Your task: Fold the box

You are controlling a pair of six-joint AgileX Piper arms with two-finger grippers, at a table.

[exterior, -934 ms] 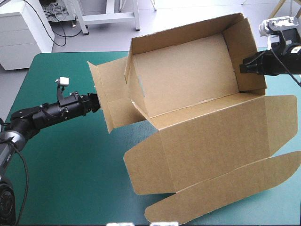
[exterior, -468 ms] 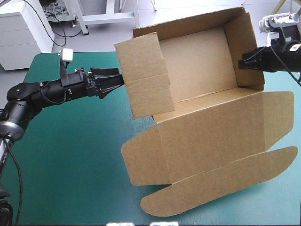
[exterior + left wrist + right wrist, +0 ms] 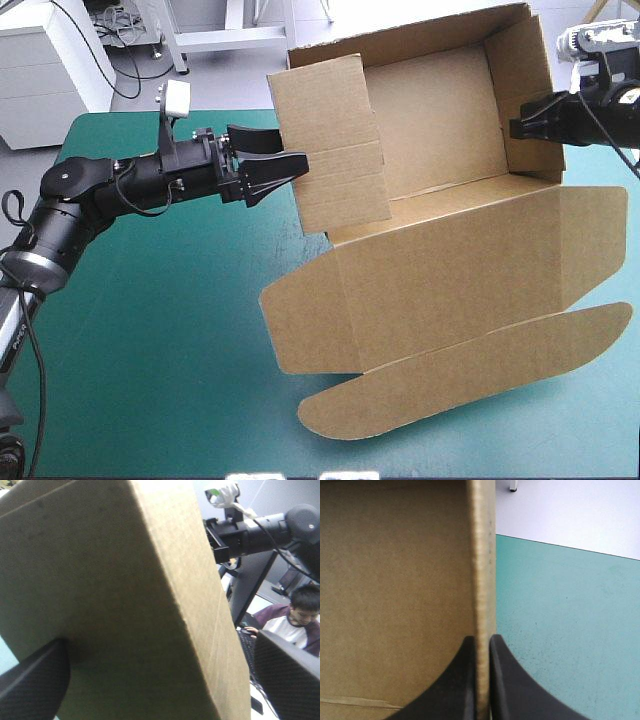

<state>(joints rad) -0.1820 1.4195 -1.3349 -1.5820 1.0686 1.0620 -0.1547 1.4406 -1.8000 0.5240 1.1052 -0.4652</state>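
Between the two grippers, the brown box (image 3: pixel 440 120) is held up as an open tray above the teal-green cover (image 3: pixel 150 330). Its lid (image 3: pixel 450 280) hangs down on the near side, the rounded tuck flap (image 3: pixel 470 375) beyond it.

The right gripper (image 3: pixel 515 128) pinches the tray's right end wall (image 3: pixel 525 90). In its own wrist view the black fingers are all but closed, with the board's edge running up between them.

The left gripper (image 3: pixel 290 160) faces the opposite end with its fingers spread wide and nothing held. The left end panel (image 3: pixel 330 140) stands directly ahead of them and fills the space between them in the left wrist view. We cannot tell whether the fingertips touch the board or stop just short.

We judge the step in hand to be bringing this left panel up and over so that it tucks into the tray.

To do it well, we would treat the right grip as the anchor and leave it firm. The left fingers should press squarely on the middle of the panel, not on a corner, so that it turns along its creases. The push should run toward the right jaws and then down into the tray. A push off that line could swing the whole box around the pinched wall and bend the board there.
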